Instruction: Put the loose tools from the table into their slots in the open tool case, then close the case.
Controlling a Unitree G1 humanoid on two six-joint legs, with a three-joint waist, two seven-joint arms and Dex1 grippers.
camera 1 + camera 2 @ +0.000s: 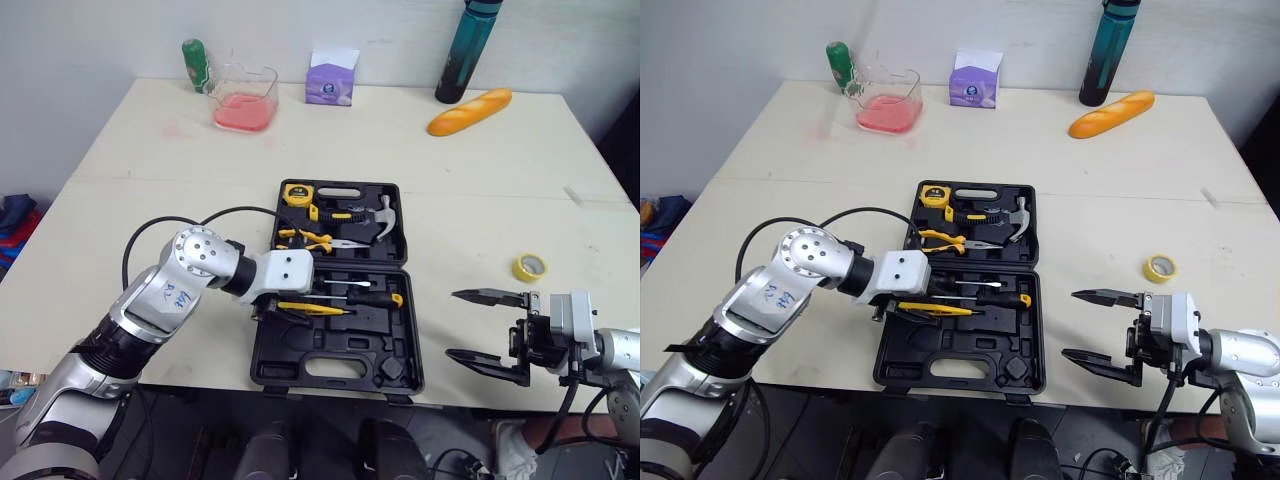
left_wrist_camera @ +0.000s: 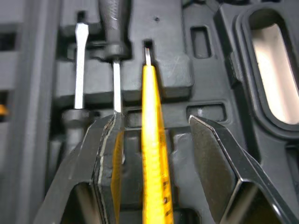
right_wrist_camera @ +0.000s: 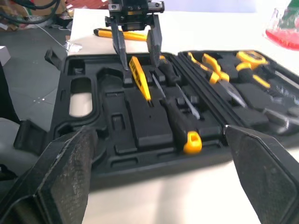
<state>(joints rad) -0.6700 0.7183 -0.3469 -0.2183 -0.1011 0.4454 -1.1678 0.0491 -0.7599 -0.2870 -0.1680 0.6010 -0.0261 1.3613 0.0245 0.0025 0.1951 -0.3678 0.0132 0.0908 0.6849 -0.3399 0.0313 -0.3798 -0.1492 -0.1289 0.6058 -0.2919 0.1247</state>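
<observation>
I am looking down on a cream table (image 1: 480,180) standing against a pale wall. The black tool case (image 1: 390,335) is lying open at the centre of the frame, its two halves flat on the table.

In the upper half, a yellow tape measure (image 1: 296,194) is sitting at the top left, a hammer (image 1: 385,215) at the right, and yellow-handled pliers (image 1: 310,238) are lying below them.

The left gripper (image 2: 154,123) is reaching in from the lower left and hanging over the left side of the case's lower half. Its jaws are standing apart, straddling a slim yellow screwdriver (image 1: 318,309) that is lying across the moulded tray with its metal tip resting in a small recess. I am seeing a gap between the tool and one finger; whether the other is touching it, I cannot tell. Just above it in the frame, a black screwdriver (image 1: 375,297) with a yellow end cap is lying in its groove.

The right gripper (image 1: 452,324) is hovering at the lower right, beside the case's right edge, with its jaws spread wide and holding nothing. A roll of yellow tape (image 1: 530,267) is lying on the table near it, slightly higher in the frame.

Along the top of the frame, a green bottle (image 1: 195,63), a clear container (image 1: 243,98) with something pink inside, a purple tissue box (image 1: 330,80), a teal bottle (image 1: 468,45) and a bread loaf (image 1: 470,112) are sitting well apart from the case.
</observation>
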